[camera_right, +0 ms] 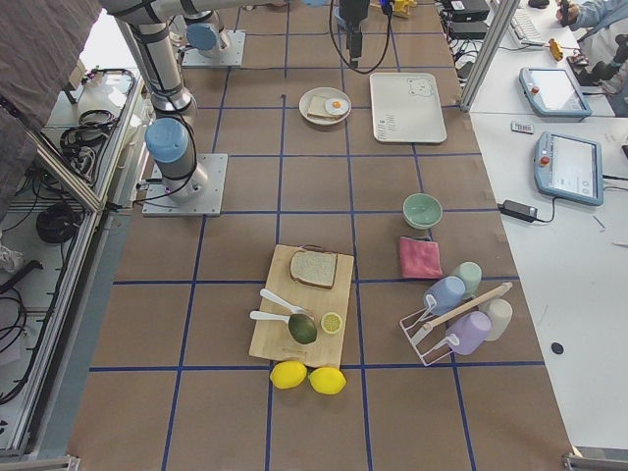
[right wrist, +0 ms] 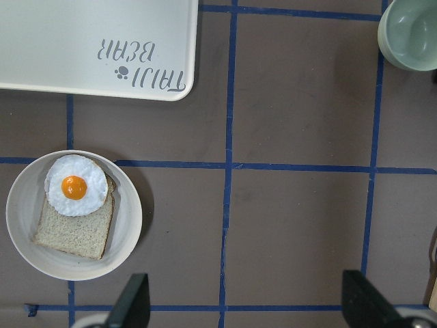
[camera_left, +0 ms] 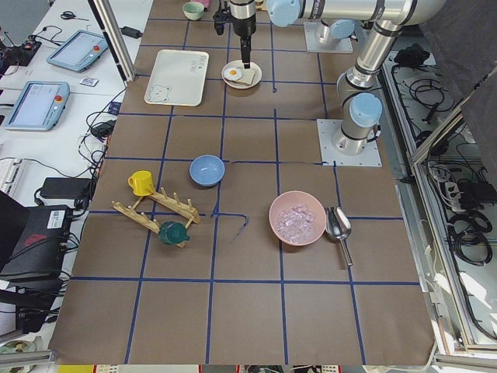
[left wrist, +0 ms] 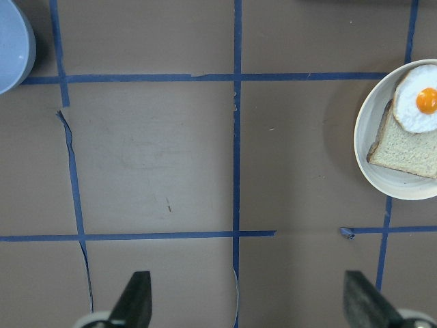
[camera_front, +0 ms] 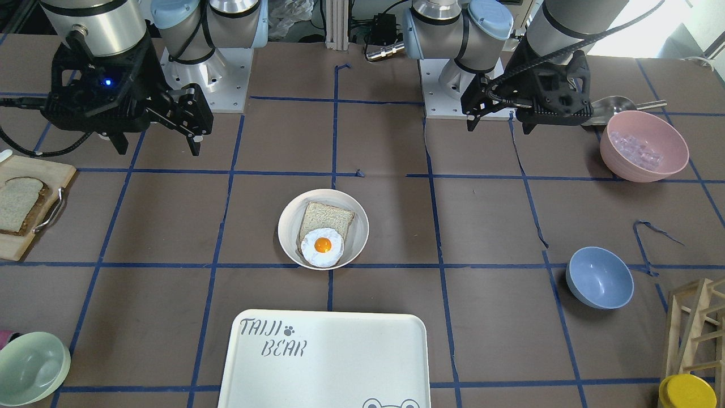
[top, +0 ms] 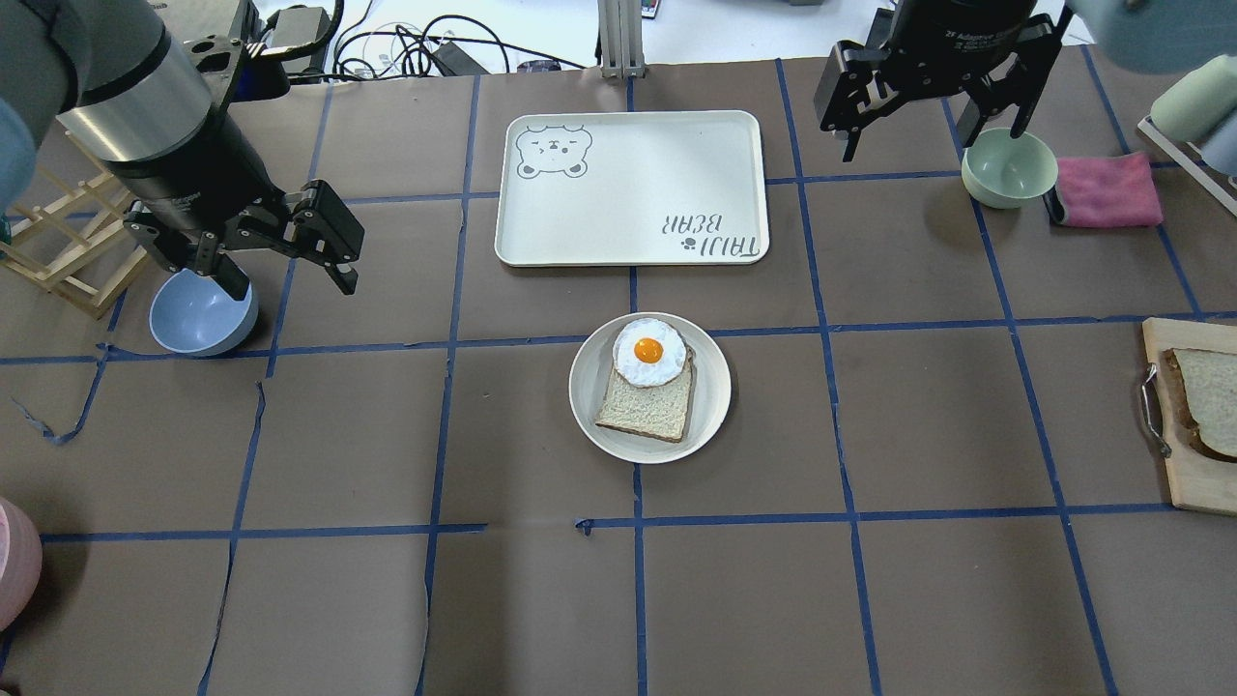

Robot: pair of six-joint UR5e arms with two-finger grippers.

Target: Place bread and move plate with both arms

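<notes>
Left jaws spread wide, empty, above the desk [top: 387, 435] by the blue bowl [top: 198, 314]. Right jaws likewise wide and empty, near the green bowl [top: 1008, 166]. Plate [top: 710, 387] mid-desk, carrying tan-crust slice [top: 647, 411] and egg [top: 648, 351]. Bread [top: 1208, 391] lies on wooden board [top: 1174, 483], far right, untouched. Judged: bread pickup not yet begun; right arm [camera_front: 90, 22] must reach the board and close on the slice's edge.

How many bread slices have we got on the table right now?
2. The first slice lies in the plate, under the fried egg. The second slice lies on the wooden board on the robot's right; one hidden beneath can't be ruled out.
</notes>
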